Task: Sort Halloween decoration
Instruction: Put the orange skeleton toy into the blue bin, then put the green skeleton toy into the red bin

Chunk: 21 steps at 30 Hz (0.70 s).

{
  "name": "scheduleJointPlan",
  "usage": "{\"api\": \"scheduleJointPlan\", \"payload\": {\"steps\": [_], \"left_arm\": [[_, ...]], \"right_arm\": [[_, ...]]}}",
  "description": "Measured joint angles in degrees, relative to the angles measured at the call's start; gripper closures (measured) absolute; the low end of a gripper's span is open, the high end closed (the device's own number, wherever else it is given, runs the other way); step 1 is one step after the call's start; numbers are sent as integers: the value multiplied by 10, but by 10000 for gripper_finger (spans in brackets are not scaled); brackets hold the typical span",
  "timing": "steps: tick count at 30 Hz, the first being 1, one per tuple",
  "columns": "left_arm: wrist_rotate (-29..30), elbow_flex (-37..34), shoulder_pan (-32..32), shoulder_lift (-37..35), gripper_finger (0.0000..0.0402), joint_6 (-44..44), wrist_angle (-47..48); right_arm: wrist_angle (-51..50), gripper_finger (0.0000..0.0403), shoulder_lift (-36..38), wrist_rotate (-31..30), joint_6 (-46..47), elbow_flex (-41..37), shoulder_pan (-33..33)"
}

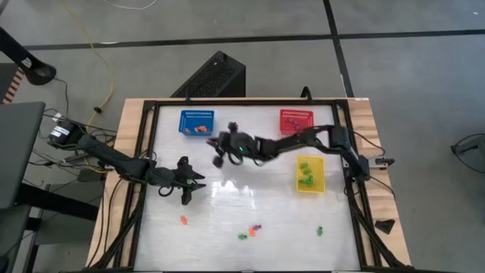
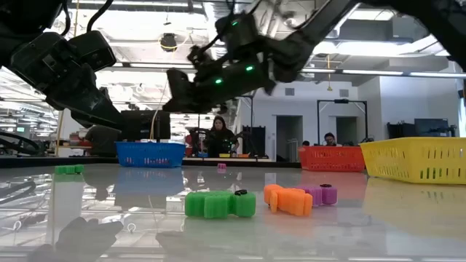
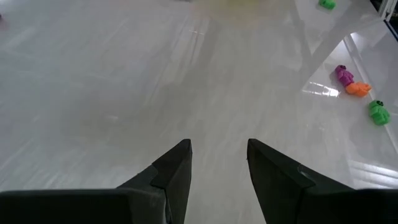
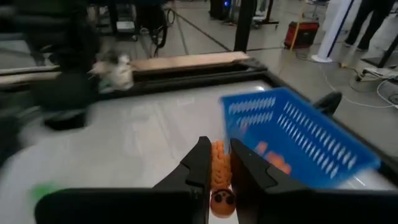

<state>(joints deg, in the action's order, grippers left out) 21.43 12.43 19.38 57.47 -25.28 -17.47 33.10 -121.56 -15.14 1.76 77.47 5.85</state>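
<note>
Small Halloween trinkets lie on the white table: a green one [image 2: 218, 204], an orange one [image 2: 289, 199] and a purple one [image 2: 320, 193] close together near the front edge, a lone orange one [image 1: 183, 220] and a lone green one [image 1: 320, 230]. My right gripper [image 4: 216, 146] hangs above the table just short of the blue basket [image 4: 292, 137], shut on an orange trinket [image 4: 217, 165]. The basket holds more orange trinkets. My left gripper [image 3: 219, 146] stands open over bare table at the left [image 1: 189, 189], holding nothing. My right gripper pinches the orange trinket's two sides [image 4: 218, 158] between its two fingers. The trinket lies along the fingers, its dark-eyed face end [image 4: 221, 199] farther back between them. The fingers reach in from the table's right, nearly level, and the trinket is lifted clear of the table.
A red basket [image 1: 295, 119] stands at the far right and a yellow basket [image 1: 309, 174] with green trinkets at the right. A dark frame [image 1: 144, 152] borders the table. People sit in the room beyond the far edge.
</note>
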Motion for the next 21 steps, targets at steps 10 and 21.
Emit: {"api": "scheduleJointPlan", "payload": {"steps": [10,21], "left_arm": [[-2,0,0,0,258,1,5],[-3,0,0,0,258,1,23]], "right_arm": [[-123,288,-145,61,32,260,80],[-270,103,-151,69,35,328,93]]}}
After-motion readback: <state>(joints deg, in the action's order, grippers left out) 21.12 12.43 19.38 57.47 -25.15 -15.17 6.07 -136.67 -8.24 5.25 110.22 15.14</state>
